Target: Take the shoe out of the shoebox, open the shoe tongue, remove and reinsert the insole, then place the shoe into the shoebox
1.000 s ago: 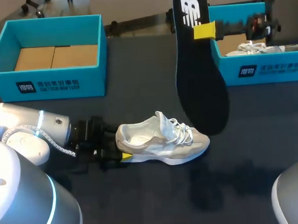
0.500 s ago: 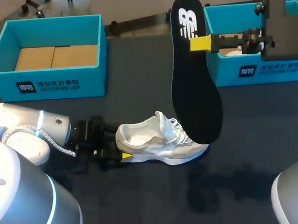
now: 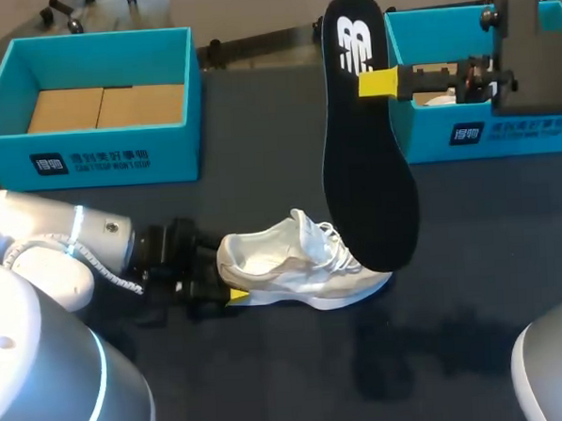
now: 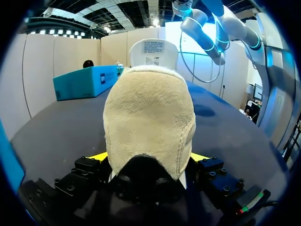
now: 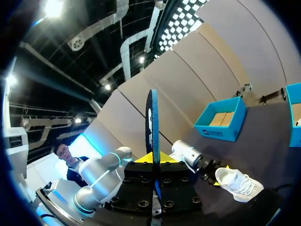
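Observation:
A white shoe (image 3: pixel 303 261) lies on its sole on the dark table, toe pointing right. My left gripper (image 3: pixel 223 281) is at its heel, low on the table. In the left wrist view the beige heel (image 4: pixel 148 113) sits between the wide-open fingers of the left gripper (image 4: pixel 149 157), a yellow tip on each side. My right gripper (image 3: pixel 380 81) is shut on a black insole (image 3: pixel 363 159) near its heel end. The insole hangs upright above the shoe's toe. In the right wrist view the insole (image 5: pixel 152 122) stands edge-on between the fingers of the right gripper (image 5: pixel 154 157), with the shoe (image 5: pixel 237 181) below.
An open blue shoebox (image 3: pixel 94 145) with a cardboard floor stands at the back left. A second blue box (image 3: pixel 484 129) stands at the back right, behind my right arm, with something white inside. Bare table lies in front of the shoe.
My right gripper has carried the insole a little to the left, bringing its lower end over the shoe's toe. The shoe and my left arm have hardly shifted.

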Action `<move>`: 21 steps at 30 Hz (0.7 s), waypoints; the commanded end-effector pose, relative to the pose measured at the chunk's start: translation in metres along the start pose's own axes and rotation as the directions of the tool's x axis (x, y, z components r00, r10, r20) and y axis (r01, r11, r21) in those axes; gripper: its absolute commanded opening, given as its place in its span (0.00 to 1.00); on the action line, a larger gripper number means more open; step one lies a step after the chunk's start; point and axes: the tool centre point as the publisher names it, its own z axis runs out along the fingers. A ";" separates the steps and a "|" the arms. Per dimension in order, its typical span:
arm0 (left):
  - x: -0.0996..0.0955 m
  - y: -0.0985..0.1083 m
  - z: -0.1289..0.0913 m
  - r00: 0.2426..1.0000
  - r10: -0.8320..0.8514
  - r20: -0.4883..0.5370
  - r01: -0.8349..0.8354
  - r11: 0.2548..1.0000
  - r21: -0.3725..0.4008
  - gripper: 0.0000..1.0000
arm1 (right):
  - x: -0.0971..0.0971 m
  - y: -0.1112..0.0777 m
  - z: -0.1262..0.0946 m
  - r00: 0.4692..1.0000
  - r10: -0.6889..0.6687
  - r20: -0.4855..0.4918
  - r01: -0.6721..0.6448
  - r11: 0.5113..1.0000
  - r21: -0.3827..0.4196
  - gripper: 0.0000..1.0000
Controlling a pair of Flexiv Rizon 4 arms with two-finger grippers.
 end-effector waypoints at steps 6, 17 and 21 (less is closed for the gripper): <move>-0.003 -0.001 -0.013 1.000 -0.015 -0.013 0.014 0.998 -0.067 1.00 | 0.008 -0.006 0.002 1.000 0.001 0.010 -0.001 1.000 -0.016 0.00; -0.010 -0.002 -0.035 0.999 0.039 -0.012 -0.041 0.963 -0.268 1.00 | 0.008 -0.006 0.002 1.000 0.001 0.010 -0.001 1.000 -0.016 0.00; -0.009 -0.003 -0.040 0.999 0.036 -0.031 -0.044 0.937 -0.346 1.00 | 0.008 -0.006 0.002 1.000 0.001 0.010 -0.001 1.000 -0.016 0.00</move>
